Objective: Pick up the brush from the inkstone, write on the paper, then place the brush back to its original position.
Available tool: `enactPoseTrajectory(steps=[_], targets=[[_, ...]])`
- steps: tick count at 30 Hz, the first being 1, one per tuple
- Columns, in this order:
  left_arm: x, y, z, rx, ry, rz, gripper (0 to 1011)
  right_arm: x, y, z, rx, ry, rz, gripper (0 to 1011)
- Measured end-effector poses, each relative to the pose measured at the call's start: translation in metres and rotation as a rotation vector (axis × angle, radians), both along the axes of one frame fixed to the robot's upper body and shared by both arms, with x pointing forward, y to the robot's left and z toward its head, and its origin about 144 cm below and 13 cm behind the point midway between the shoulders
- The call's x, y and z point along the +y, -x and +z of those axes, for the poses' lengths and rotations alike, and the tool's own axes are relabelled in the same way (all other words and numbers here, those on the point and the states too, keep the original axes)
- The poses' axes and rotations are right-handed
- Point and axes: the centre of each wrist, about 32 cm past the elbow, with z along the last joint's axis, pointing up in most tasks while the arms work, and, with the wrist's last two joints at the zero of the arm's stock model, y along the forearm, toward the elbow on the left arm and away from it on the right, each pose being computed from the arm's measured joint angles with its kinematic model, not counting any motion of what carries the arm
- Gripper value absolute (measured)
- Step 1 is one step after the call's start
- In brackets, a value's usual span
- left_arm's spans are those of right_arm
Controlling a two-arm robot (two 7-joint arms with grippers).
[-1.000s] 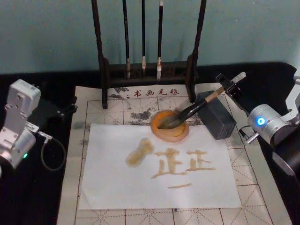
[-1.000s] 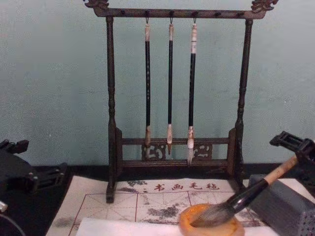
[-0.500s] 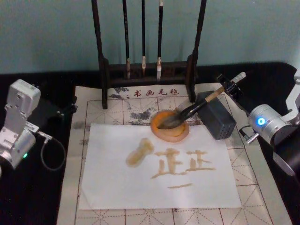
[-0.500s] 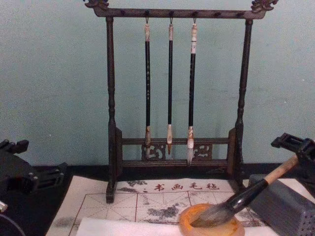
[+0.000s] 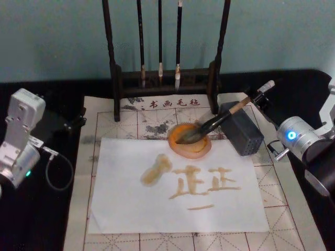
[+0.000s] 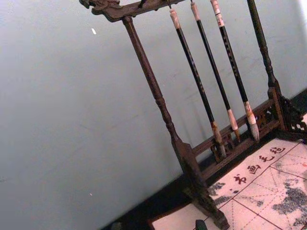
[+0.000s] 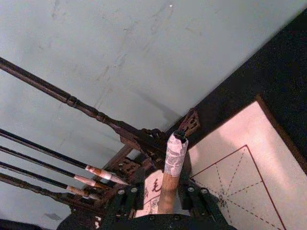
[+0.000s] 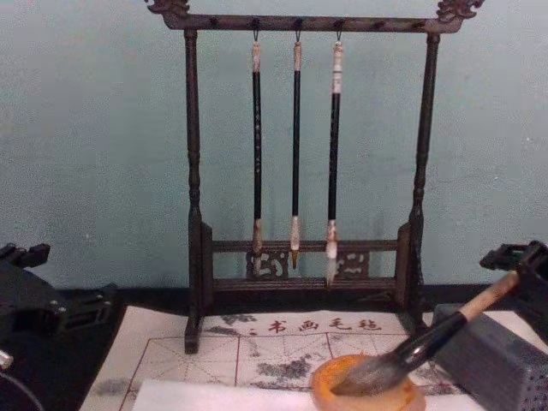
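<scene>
The scene was lit softly and evenly, though rather dimly, and no single source could be made out. The paper (image 5: 131,209) was rendered as the brightest area, without glare. Only faint, diffuse shadows were cast on the wall (image 8: 103,154) by the rack (image 8: 193,171). Detail was lost in the black worktop (image 5: 42,225). A small blue light (image 5: 291,135) was seen glowing on the right arm (image 5: 314,151).

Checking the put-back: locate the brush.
Head view, right of centre: the brush lies tuft in the inkstone, handle on the grey block, its end inside the closing right gripper.
</scene>
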Motion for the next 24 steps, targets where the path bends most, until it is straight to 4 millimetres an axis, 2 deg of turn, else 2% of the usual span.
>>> enactPoseTrajectory(steps=[6, 8, 10, 24], targets=[[0.0, 0.0, 0.0, 0.0, 0.0, 0.0, 1001, 0.0, 0.0, 0.0, 0.0, 0.0, 0.0, 287], [0.0, 0.0, 0.0, 0.0, 0.0, 0.0, 1001, 0.0001, 0.0, 0.0, 0.0, 0.001, 0.0, 209], [0.0, 0.0, 0.0, 0.0, 0.0, 0.0, 1001, 0.0001, 0.0, 0.0, 0.0, 0.001, 0.0, 183], [0.0, 0.0, 0.0, 0.0, 0.0, 0.0, 1001, 0.0, 0.0, 0.0, 0.0, 0.001, 0.0, 182]])
